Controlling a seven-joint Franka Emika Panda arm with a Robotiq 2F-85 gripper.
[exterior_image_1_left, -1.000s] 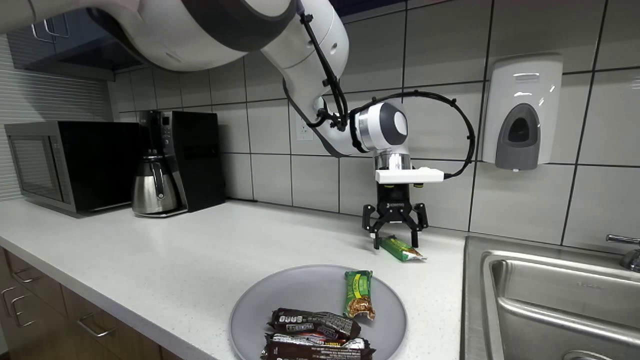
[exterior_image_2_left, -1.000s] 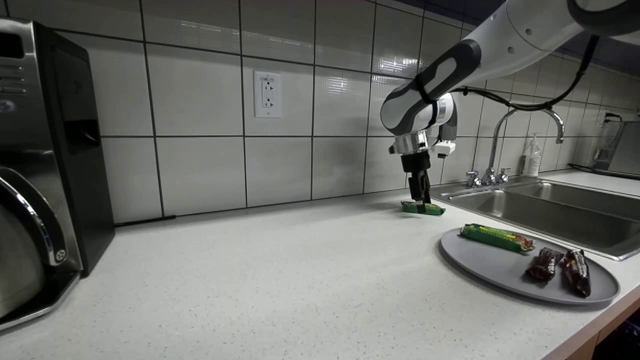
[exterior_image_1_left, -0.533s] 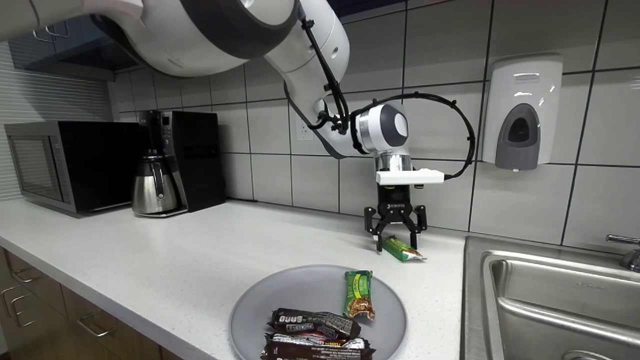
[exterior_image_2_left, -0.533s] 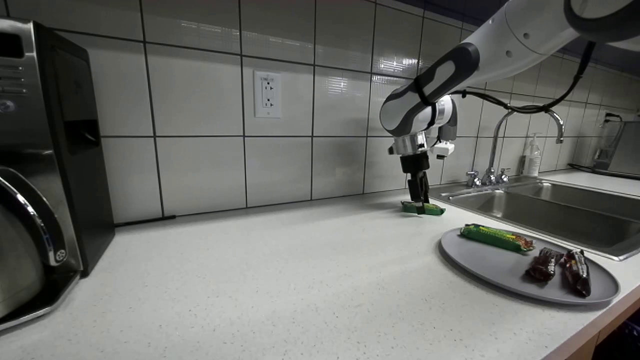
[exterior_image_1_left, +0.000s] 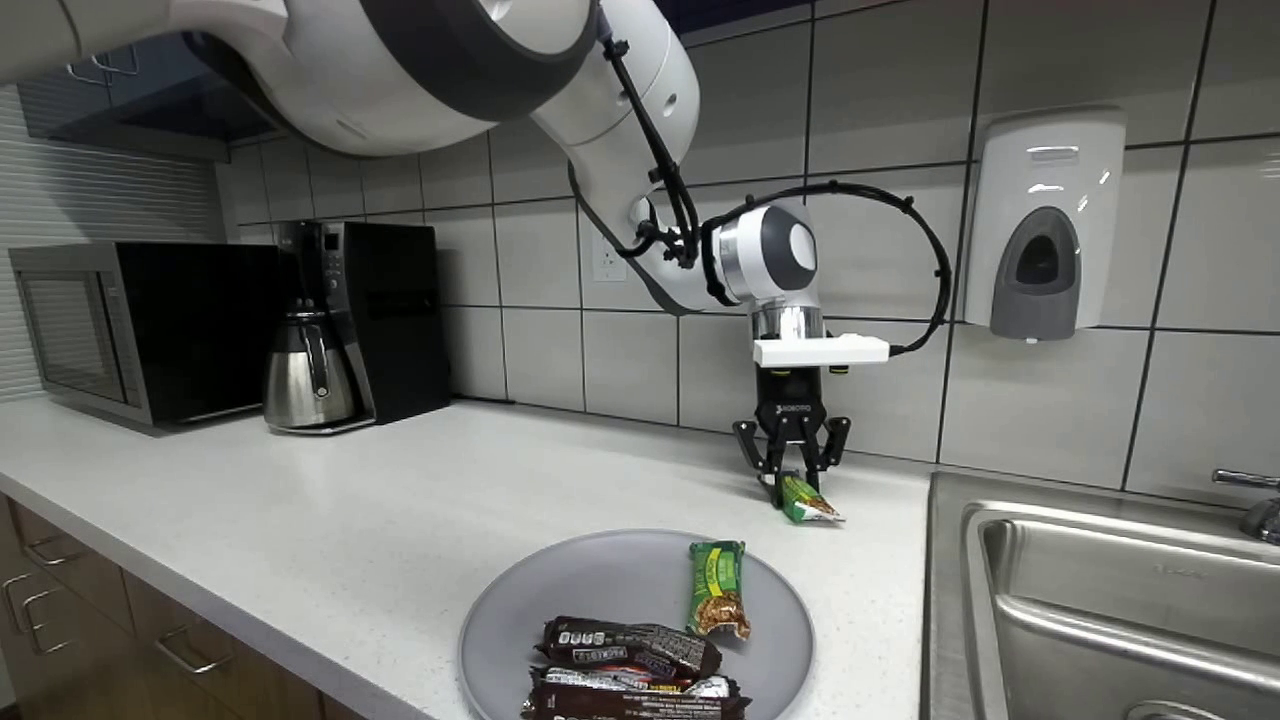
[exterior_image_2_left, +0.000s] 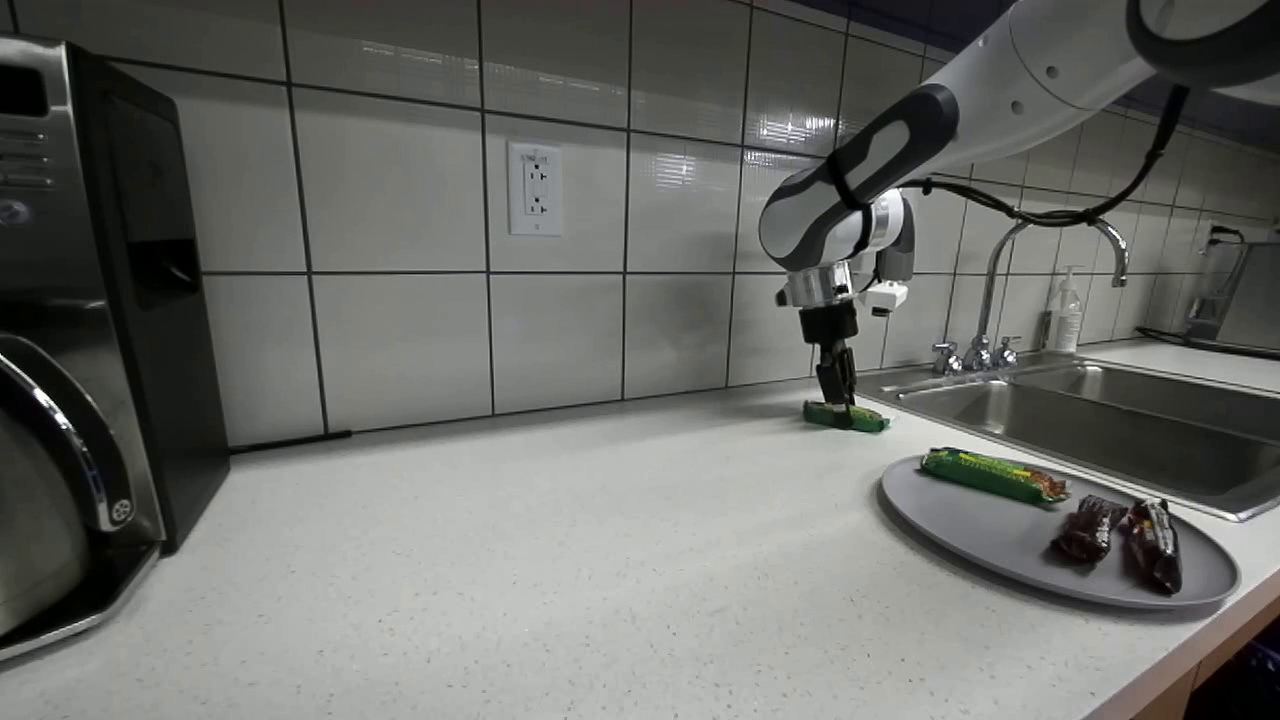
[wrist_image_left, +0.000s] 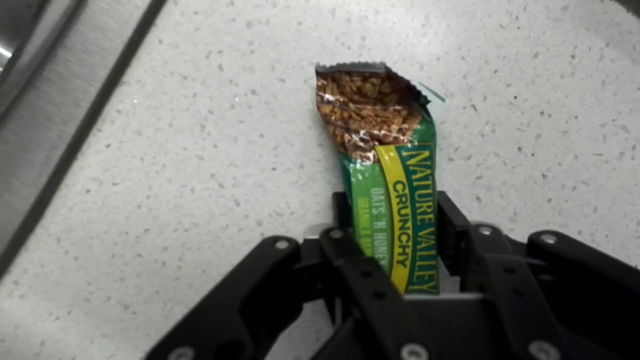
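Note:
My gripper (wrist_image_left: 391, 205) points straight down at the counter, shut on a green granola bar (wrist_image_left: 395, 175) lying near the tiled wall. In the wrist view the black fingers (wrist_image_left: 452, 225) press on the bar's two long sides, and its brown printed end sticks out past them. The bar's other end is hidden under the gripper body. In both exterior views the held bar (exterior_image_1_left: 803, 502) rests at counter height between the fingertips. A grey plate (exterior_image_1_left: 520, 600) sits nearer the counter's front, carrying another green bar (exterior_image_1_left: 716, 580) and several dark brown wrapped bars (exterior_image_1_left: 632, 645).
A steel sink (exterior_image_1_left: 945, 600) borders the counter just beside the gripper, with a tall faucet (exterior_image_2_left: 990, 280). On the wall hangs a soap dispenser (exterior_image_1_left: 1050, 220). A coffee maker (exterior_image_1_left: 395, 320) and a microwave (exterior_image_1_left: 200, 330) stand at the counter's far end.
The gripper's fingers have come together from wide apart onto the green bar. The bar has turned slightly between them. The arm dipped a little, then stayed nearly still; the plate is unmoved.

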